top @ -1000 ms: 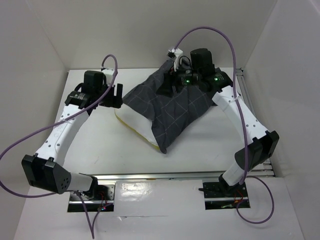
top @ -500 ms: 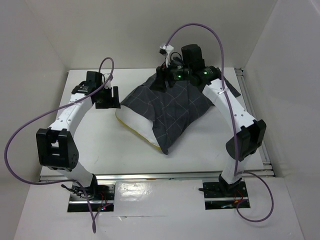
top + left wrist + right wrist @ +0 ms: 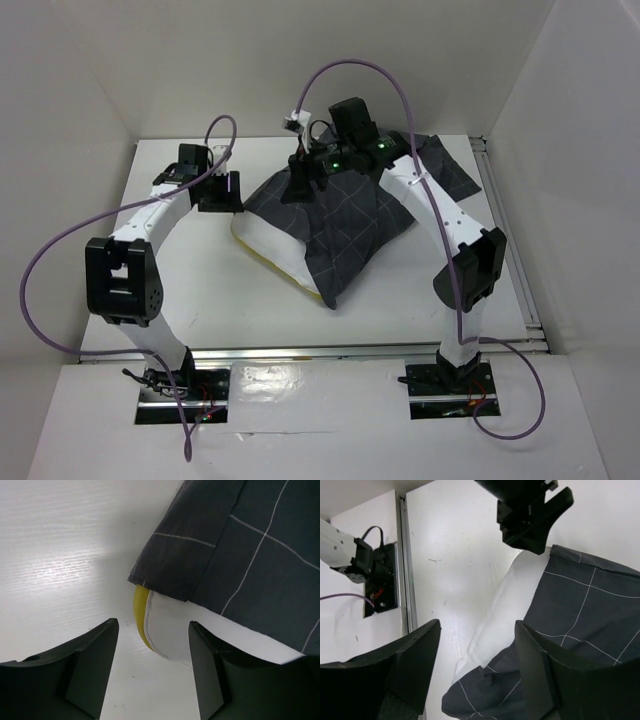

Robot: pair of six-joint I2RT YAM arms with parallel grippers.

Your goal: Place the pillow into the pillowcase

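Both empty, agape — left gripper (image 3: pixel 152 624), right gripper (image 3: pixel 477 624) | puffy white yellow-edged pillow (image 3: pixel 172 620): likely light, squashy | limp charcoal grid-lined pillowcase (image 3: pixel 250 545) — pinch hem.

Out of my sight from this station:
- the pillow (image 3: pixel 262 238): from above I get only a white strip and its yellow edge. The rest lies under the pillowcase (image 3: pixel 345 225).
- far side of the pillowcase: partly covered by the right arm (image 3: pixel 440 205).
- the right tool (image 3: pixel 477 625): its fingertips are in sight in the top view, but its own camera cuts the fingers at the bottom edge.
- the left tool (image 3: pixel 152 625): its fingers are cut the same way.
- both wrist views: the pillowcase runs off the right edge.
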